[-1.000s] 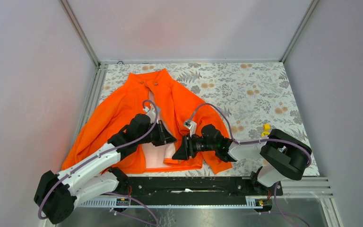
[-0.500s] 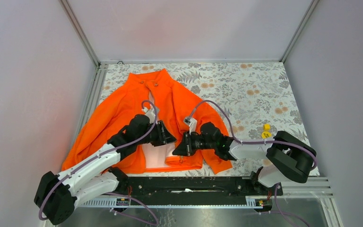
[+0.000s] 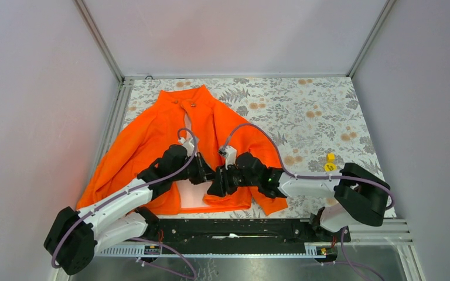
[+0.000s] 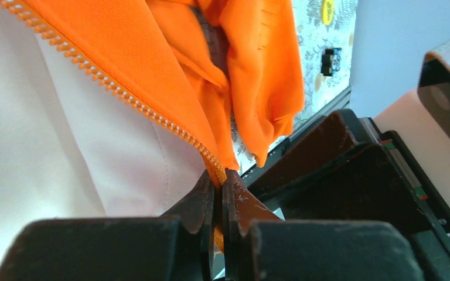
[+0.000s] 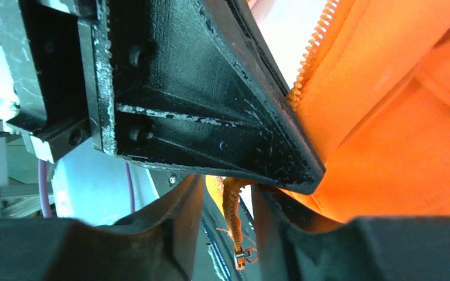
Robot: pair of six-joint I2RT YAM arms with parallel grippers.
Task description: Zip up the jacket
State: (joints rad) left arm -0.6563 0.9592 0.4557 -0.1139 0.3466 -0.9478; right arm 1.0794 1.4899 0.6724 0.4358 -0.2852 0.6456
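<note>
The large bright orange fabric jacket (image 3: 146, 140) lies open on the left half of the floral-patterned table (image 3: 316, 105), its pale lining showing. At its lower front edge, the left gripper (image 3: 210, 175) pinches the bottom of the orange zipper tape (image 4: 123, 99), fingers pressed together. Just beside it, the right gripper (image 3: 212, 188) stands with jaws apart around a dangling zipper end (image 5: 232, 222) tipped with a metal slider. A small yellow object (image 3: 329, 158) sits well apart at right.

I can read no text, brand or number from here: the small yellow tag (image 3: 330, 158) on the desk (image 3: 328, 111) near the right arm carries dark marks too small to make out, and I find no legible lettering on the jacket (image 3: 152, 134).
</note>
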